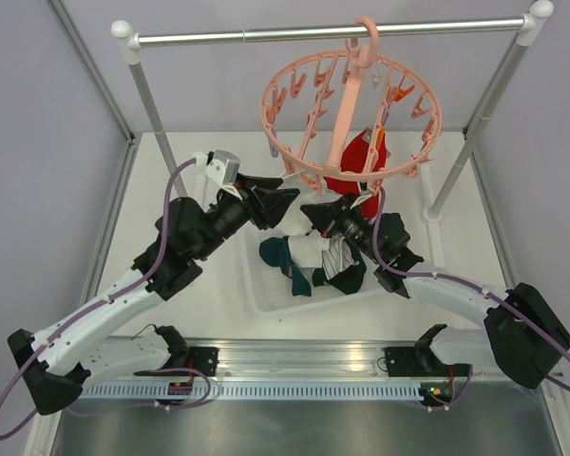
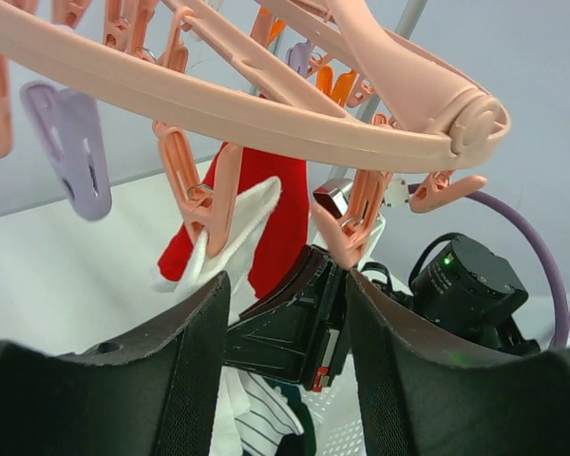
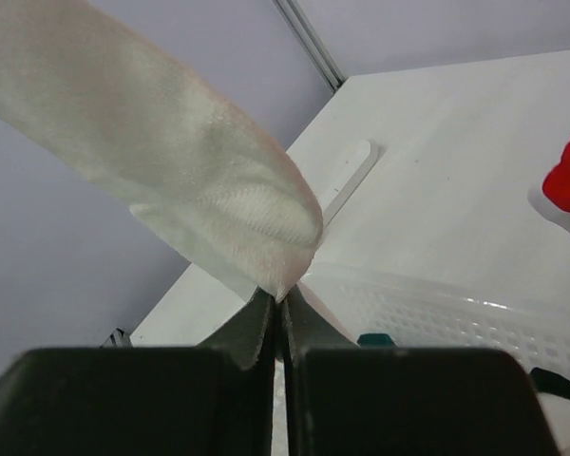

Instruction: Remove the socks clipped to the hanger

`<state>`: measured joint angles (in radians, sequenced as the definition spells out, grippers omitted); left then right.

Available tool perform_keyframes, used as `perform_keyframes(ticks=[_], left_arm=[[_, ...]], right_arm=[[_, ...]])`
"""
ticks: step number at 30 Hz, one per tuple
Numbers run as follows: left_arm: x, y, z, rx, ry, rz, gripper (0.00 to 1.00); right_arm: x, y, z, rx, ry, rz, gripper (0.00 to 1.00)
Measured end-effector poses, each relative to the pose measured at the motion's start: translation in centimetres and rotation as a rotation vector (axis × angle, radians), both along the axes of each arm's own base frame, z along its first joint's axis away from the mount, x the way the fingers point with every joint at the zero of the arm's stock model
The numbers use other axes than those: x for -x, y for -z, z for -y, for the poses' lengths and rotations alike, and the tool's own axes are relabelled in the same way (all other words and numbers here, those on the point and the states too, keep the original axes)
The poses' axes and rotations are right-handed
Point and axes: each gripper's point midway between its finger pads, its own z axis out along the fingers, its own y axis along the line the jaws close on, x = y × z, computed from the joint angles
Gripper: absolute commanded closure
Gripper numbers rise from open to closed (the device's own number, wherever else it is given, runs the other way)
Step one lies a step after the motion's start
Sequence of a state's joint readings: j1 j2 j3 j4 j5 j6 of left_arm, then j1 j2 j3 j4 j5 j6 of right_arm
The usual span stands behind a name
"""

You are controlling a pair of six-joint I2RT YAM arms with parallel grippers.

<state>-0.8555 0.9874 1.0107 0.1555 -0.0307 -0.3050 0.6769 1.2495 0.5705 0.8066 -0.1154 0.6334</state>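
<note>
The salmon-pink ring hanger [image 1: 345, 119] hangs by its hook from the rail, with several clips round the ring [image 2: 266, 114]. A red sock [image 1: 361, 161] with white trim hangs clipped under it and also shows in the left wrist view [image 2: 283, 223]. My right gripper [image 3: 277, 302] is shut on the lower tip of a white sock [image 3: 190, 180] that stretches up and left. In the top view it [image 1: 312, 211] sits under the ring's near side. My left gripper [image 1: 287, 201] is open and empty just left of it, below the ring [image 2: 285, 285].
A white perforated tray [image 1: 266, 290] lies under the hanger, holding dark teal socks [image 1: 285, 256] and a striped white sock [image 1: 334, 256]. The silver rail [image 1: 313, 34] stands on two slanted posts at the back. Both arms crowd together over the tray.
</note>
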Motion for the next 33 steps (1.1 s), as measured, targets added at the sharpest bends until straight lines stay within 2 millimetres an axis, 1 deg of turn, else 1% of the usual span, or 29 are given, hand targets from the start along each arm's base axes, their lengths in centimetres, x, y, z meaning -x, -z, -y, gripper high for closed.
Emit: perform_keyframes(ticks=[3, 6, 8, 11, 17, 19, 22, 28, 33], left_arm=[[0.4, -0.3, -1.3, 0.008, -0.027, 0.011, 0.46], [0.3, -0.4, -2.4, 0.014, -0.075, 0.015, 0.46], [0.0, -0.3, -2.7, 0.009, -0.095, 0.015, 0.46], [-0.5, 0.3, -2.5, -0.011, -0.112, 0.014, 0.45], [-2.4, 2.4, -1.3, -0.087, -0.145, -0.006, 0.39], [-2.9, 2.7, -1.1, -0.106, -0.155, -0.005, 0.38], [-3.6, 2.2, -0.9, -0.114, -0.168, 0.008, 0.38], [-4.3, -0.1, -0.7, -0.082, -0.179, 0.061, 0.38], [-4.8, -0.9, -0.6, -0.069, -0.173, 0.088, 0.37]], right_arm=[[0.2, 0.7, 0.2, 0.015, 0.000, -0.014, 0.99], [0.3, 1.0, 0.2, 0.025, 0.000, -0.022, 0.99], [0.3, 1.1, 0.3, 0.030, 0.001, -0.022, 0.99], [0.5, 1.0, 0.4, 0.030, 0.000, -0.021, 0.99], [0.8, 0.6, 0.7, 0.035, 0.002, -0.015, 0.99], [0.9, 0.4, 0.8, 0.037, 0.002, -0.011, 0.99], [1.0, 0.2, 1.0, 0.041, 0.003, -0.005, 0.99], [1.3, 0.0, 1.2, 0.049, 0.004, 0.000, 0.99], [1.3, 0.2, 1.2, 0.058, 0.004, -0.006, 0.99]])
